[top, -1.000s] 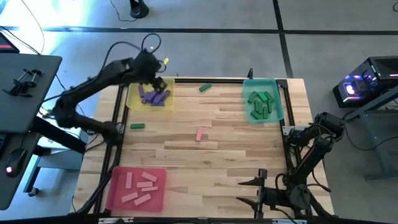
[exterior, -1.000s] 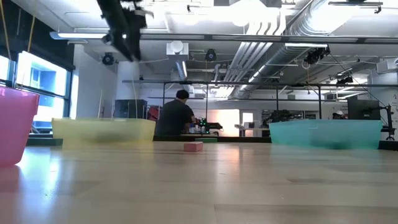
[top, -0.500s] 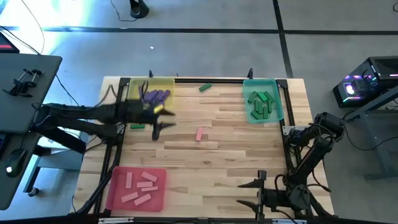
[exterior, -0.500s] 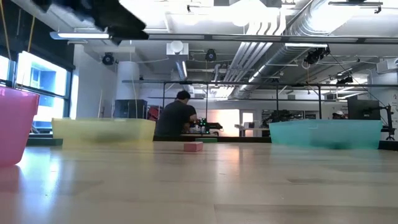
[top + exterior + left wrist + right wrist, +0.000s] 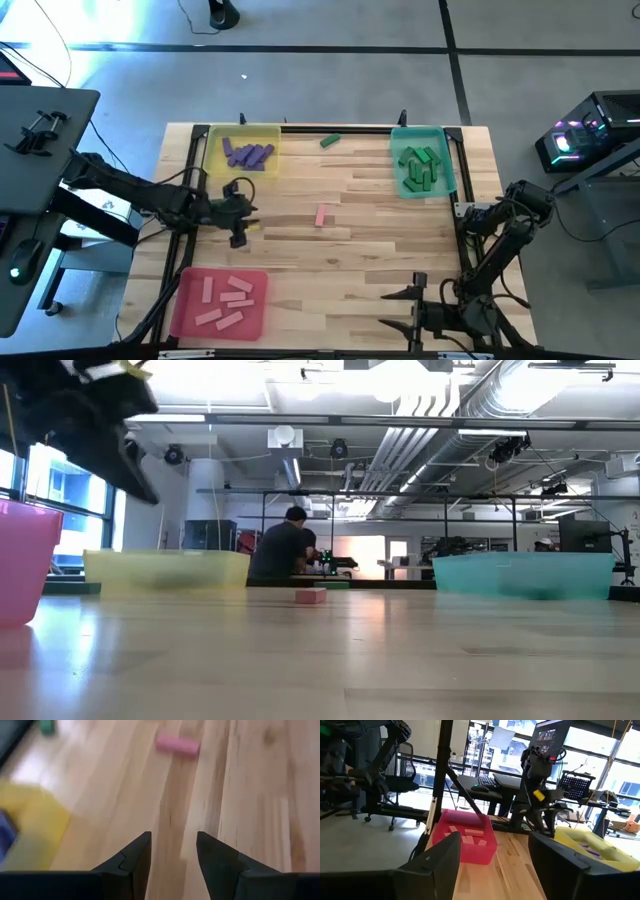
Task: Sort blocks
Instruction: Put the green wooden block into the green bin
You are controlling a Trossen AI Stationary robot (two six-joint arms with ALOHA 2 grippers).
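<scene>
Wooden bench [image 5: 380,220] carries three trays; purple blocks [image 5: 247,154] lie in the yellow tray [image 5: 213,150], green blocks [image 5: 418,166] in the teal tray [image 5: 398,160], pink blocks [image 5: 225,298] in the red tray [image 5: 186,300]; one pink block [image 5: 321,215] lies mid-bench, a green block [image 5: 330,141] near the far edge; left gripper [image 5: 238,236] hovers empty, fingers parted, left of the pink block; right gripper [image 5: 400,310] hovers part open at the near edge.
</scene>
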